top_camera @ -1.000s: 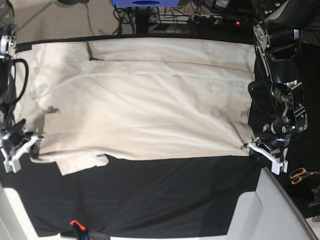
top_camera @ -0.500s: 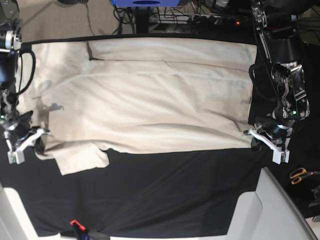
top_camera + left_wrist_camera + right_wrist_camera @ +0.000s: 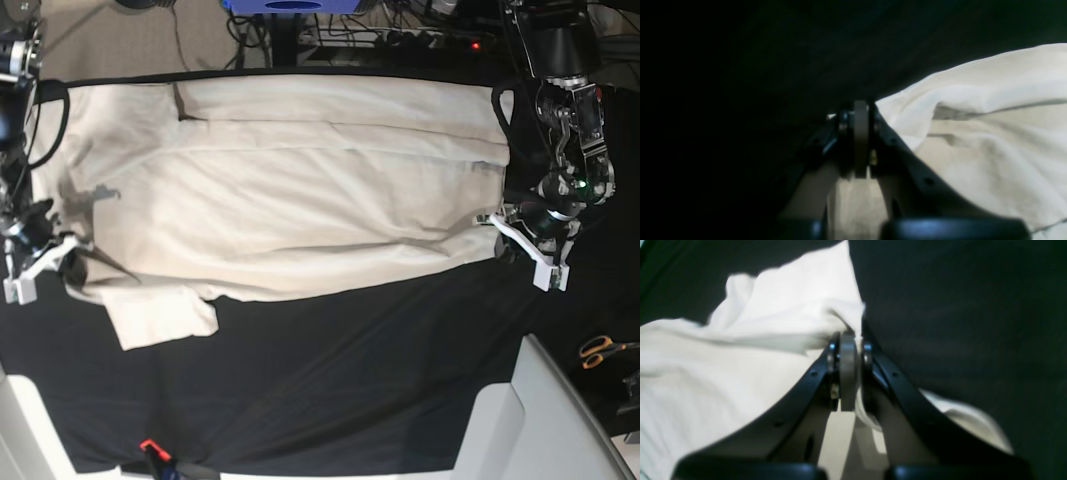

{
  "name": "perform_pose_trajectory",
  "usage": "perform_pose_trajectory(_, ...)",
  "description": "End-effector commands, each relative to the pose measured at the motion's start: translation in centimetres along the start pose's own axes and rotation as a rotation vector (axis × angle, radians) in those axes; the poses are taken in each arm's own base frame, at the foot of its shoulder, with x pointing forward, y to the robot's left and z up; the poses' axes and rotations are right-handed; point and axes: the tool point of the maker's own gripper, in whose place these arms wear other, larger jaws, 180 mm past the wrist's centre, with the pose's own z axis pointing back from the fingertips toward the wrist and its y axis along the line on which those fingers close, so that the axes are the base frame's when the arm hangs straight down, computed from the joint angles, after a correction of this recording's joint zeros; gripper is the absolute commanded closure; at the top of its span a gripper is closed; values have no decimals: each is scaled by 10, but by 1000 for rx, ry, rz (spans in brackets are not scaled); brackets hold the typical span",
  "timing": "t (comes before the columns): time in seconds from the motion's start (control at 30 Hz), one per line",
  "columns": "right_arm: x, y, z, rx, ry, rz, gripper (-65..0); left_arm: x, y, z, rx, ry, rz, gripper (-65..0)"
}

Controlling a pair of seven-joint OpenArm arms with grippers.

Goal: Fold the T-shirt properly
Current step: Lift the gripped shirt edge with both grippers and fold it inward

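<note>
The T-shirt [image 3: 290, 190] lies spread on the desk [image 3: 330, 390], both arms' jaws pinched shut on its near edge: left gripper [image 3: 510, 235] at one corner, right gripper [image 3: 55, 255] at the other. If one arm pulls ahead, I think the thin cloth could slip free or fold crooked.

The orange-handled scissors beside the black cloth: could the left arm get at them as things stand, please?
Probably not at once: the orange-handled scissors lie unobstructed, but the left pincer is shut on the cream cotton T-shirt edge and must release first.
</note>
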Motion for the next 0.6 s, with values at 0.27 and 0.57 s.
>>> perform_pose_trajectory(0.27, 32, 3, 13, 15, -99, 64, 0, 10, 0, 22, -43, -41, 24, 0)
perform_pose_trajectory(0.57, 17, -23, 45, -69, -82, 37, 0, -5, -6, 35, -45, -18, -8, 0)
